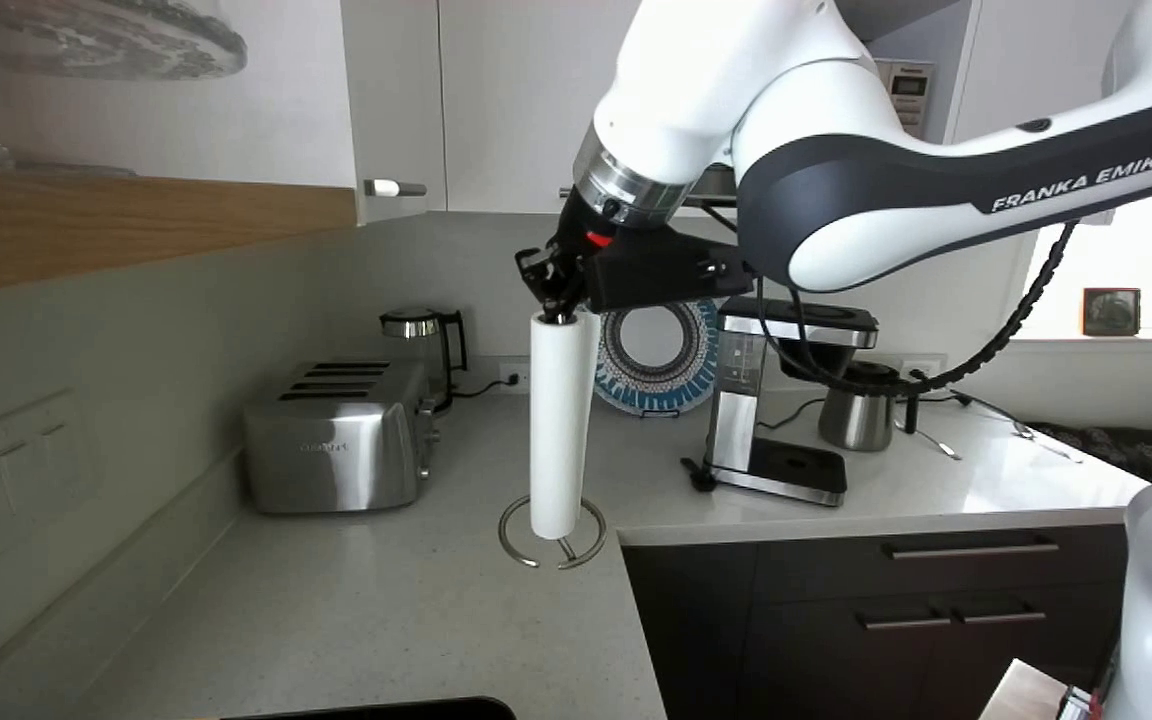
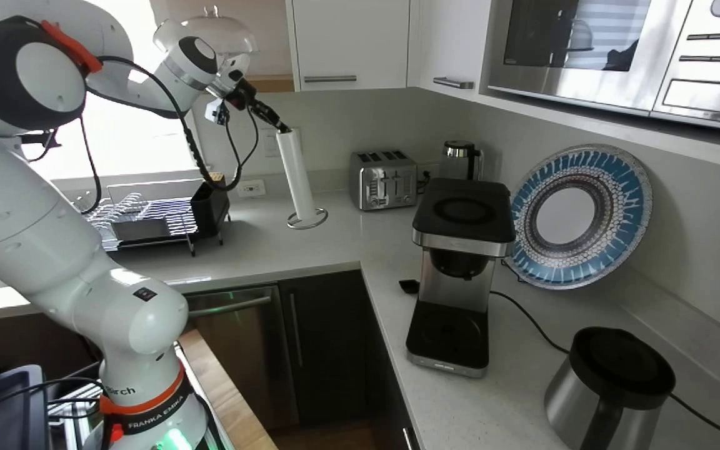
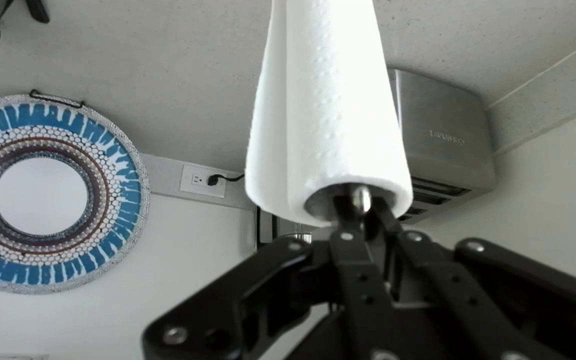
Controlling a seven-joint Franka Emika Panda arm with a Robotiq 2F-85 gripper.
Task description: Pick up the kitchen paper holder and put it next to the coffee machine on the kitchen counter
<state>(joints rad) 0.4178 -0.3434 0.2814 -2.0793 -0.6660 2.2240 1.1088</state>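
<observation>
- Pincer: clamped on the metal rod tip of the kitchen paper holder, at the mouth of the roll core.
- Rest runs left to right.
- Wall plate, in an exterior view: three switches.
- Toaster: 1, steel, four slots, reads "Cuisinart"; same name upside down in wrist view.
- Jug: 1, black handle, just behind toaster.
- Wall outlet: 1 in wrist view, one black plug in it.
- Task item, kitchen paper holder: 1, one white roll, one open wire ring as base. Leans in an exterior view. Over the surface near its inner corner, between toaster and coffee machine, apart from both. Can't tell if ring touches down.
- Plate: 1, blue and white rim, stood on edge at the back.
- Coffee machine: 1, black and silver, upright on surface. Lettering on base front too small to read.
- Steel pot: 1, black lid and handle, beside coffee machine, not on its base.
- Microwave: 1, small label, seems to read "Panasonic".
- Handles: 3 in an exterior view, on dark cabinet fronts under surface.
- Arm: 1, "FRANKA EMIKA" in both exterior views.
- Framed picture: 1, on window sill.
</observation>
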